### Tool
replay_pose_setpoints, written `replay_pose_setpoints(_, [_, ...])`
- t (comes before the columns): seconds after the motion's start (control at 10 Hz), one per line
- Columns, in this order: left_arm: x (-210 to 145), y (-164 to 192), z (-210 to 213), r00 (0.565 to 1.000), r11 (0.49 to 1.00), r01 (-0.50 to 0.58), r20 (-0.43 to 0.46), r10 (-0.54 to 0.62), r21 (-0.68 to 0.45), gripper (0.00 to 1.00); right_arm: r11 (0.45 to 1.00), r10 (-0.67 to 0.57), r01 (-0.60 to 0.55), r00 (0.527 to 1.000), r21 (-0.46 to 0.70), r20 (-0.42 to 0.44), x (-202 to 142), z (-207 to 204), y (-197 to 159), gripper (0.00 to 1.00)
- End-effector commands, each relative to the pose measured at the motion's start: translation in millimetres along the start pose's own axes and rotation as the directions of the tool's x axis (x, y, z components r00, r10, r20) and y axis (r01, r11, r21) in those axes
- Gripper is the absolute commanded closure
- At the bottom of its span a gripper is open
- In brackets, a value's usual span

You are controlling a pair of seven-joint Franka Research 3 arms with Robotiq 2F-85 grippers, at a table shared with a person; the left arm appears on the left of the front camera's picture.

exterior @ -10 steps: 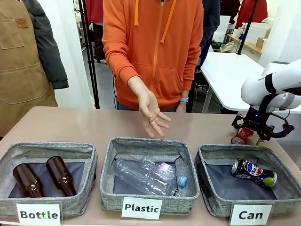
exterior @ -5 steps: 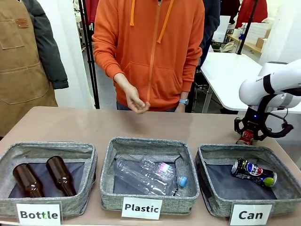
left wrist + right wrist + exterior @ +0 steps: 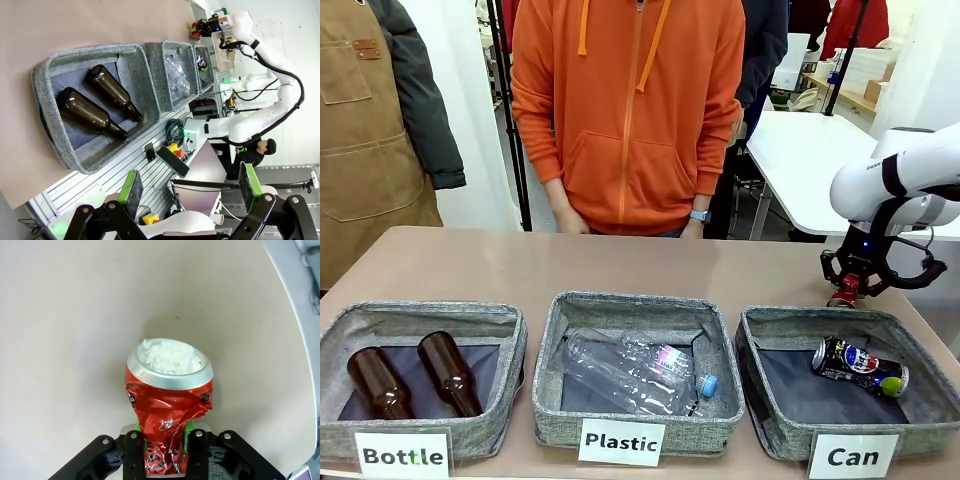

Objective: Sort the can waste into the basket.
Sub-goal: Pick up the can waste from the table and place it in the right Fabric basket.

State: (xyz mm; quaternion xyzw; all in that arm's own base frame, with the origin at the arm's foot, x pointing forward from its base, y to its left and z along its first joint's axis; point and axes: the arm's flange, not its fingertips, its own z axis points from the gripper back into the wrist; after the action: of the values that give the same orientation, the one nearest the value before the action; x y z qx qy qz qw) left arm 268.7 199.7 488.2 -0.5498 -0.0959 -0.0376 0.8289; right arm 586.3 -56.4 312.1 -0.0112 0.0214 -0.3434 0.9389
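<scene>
The crushed shiny red can is at the far right of the table, just behind the grey "Can" basket. My right gripper is shut on it from above. In the right wrist view the red can sticks out between the fingers, its silver end pointing away from them. Whether it touches the table I cannot tell. The black can lies on its side in the "Can" basket. My left gripper is open with nothing between its green pads, far from both cans.
The "Bottle" basket at the left holds two brown bottles. The "Plastic" basket in the middle holds clear bottles. A person in an orange hoodie stands at the far edge, arms down.
The person's hand drew back from over the table to their side. My right gripper shut on the red can, which now lies crosswise between the fingers.
</scene>
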Motion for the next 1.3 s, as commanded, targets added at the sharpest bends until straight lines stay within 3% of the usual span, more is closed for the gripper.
replay_pose_setpoints(0.0, [-1,0,1,1.0,1.0,0.015,-0.005,-0.015,-0.003,0.0,0.999,0.043,-0.043,0.999,0.013,-0.005,-6,11,-3,1.0])
replay_pose_setpoints(0.1, [-1,0,1,1.0,1.0,0.015,-0.005,-0.015,-0.003,0.0,0.997,0.08,-0.08,0.997,0.02,0.003,-10,22,-5,1.0])
replay_pose_setpoints(0.3, [-1,0,1,1.0,1.0,0.015,-0.005,-0.015,-0.003,0.0,0.96,0.254,-0.26,0.965,0.101,0.072,-33,91,-31,1.0])
replay_pose_setpoints(0.4, [-1,0,1,1.0,1.0,0.015,-0.005,-0.015,-0.003,0.0,0.917,0.362,-0.375,0.926,0.134,0.106,-50,128,-45,1.0])
replay_pose_setpoints(0.5, [-1,0,1,1.0,1.0,0.015,-0.005,-0.015,-0.003,0.0,0.836,0.516,-0.532,0.846,0.134,0.134,-70,155,-60,1.0])
replay_pose_setpoints(0.6, [-1,0,1,1.0,1.0,0.015,-0.005,-0.015,-0.003,0.0,0.699,0.697,-0.711,0.702,0.077,0.148,-95,170,-73,0.9])
replay_pose_setpoints(0.7, [-1,0,1,1.0,1.0,0.015,-0.005,-0.015,-0.003,0.0,0.484,0.861,-0.875,0.482,0.032,0.159,-123,178,-82,0.9])
replay_pose_setpoints(0.8, [-1,0,1,1.0,1.0,0.015,-0.005,-0.015,-0.003,0.0,0.172,0.983,-0.984,0.168,-0.042,0.078,-150,177,-89,0.9])
replay_pose_setpoints(0.9, [-1,0,1,1.0,1.0,0.015,-0.005,-0.015,-0.003,0.0,-0.118,0.993,-0.993,-0.118,-0.015,0.006,-166,172,-95,0.9])
replay_pose_setpoints(1.0, [-1,0,1,1.0,1.0,0.015,-0.005,-0.015,-0.003,0.0,-0.327,0.942,-0.943,-0.33,0.061,-0.054,-178,163,-99,0.9])
replay_pose_setpoints(1.1, [-1,0,1,1.0,1.0,0.015,-0.005,-0.015,-0.003,0.0,-0.494,0.86,-0.862,-0.504,0.108,-0.084,-187,154,-100,0.9])
replay_pose_setpoints(1.2, [-1,0,1,1.0,1.0,0.015,-0.005,-0.015,-0.003,0.0,-0.699,0.696,-0.703,-0.711,0.129,-0.102,-193,146,-104,0.9])
